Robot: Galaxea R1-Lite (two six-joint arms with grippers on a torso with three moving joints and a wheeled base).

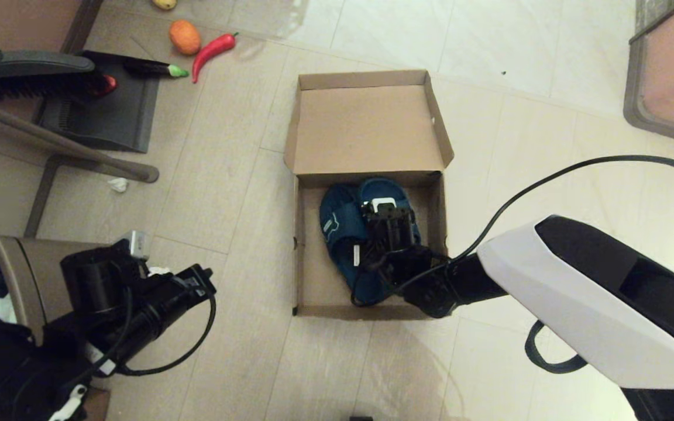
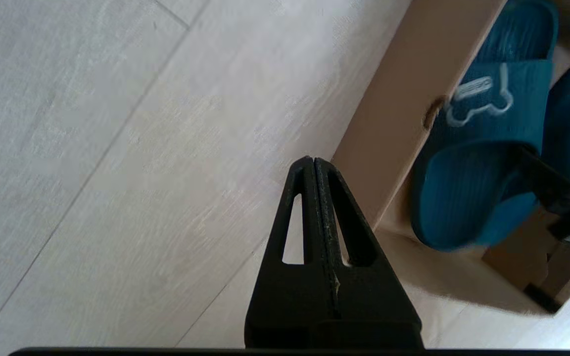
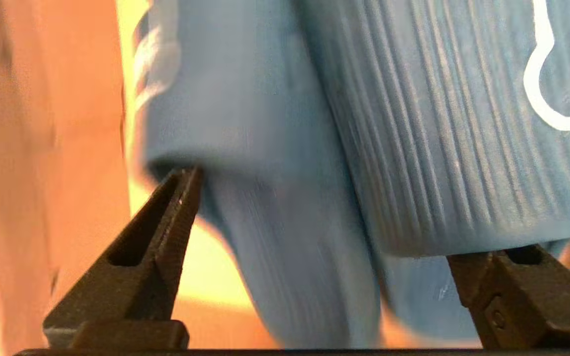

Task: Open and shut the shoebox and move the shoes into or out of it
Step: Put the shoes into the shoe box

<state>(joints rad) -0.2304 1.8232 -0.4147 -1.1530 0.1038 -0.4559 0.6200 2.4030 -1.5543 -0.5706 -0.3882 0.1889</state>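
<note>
Floor-set shoebox (image 1: 366, 126): right end effector (image 3: 324, 217) straddles shoes (image 3: 413, 123), fingers spread.

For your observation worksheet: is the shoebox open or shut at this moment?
Open. The shoebox has its lid folded back flat, and the shoes show inside, under the right pincer.

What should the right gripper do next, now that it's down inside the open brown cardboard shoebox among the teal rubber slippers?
Probably close the right gripper: its fingers stand wide open on either side of the dark teal rubber slide slippers, which lie in the open brown cardboard shoebox. Then lift. The left gripper is shut, outside the box.
</note>
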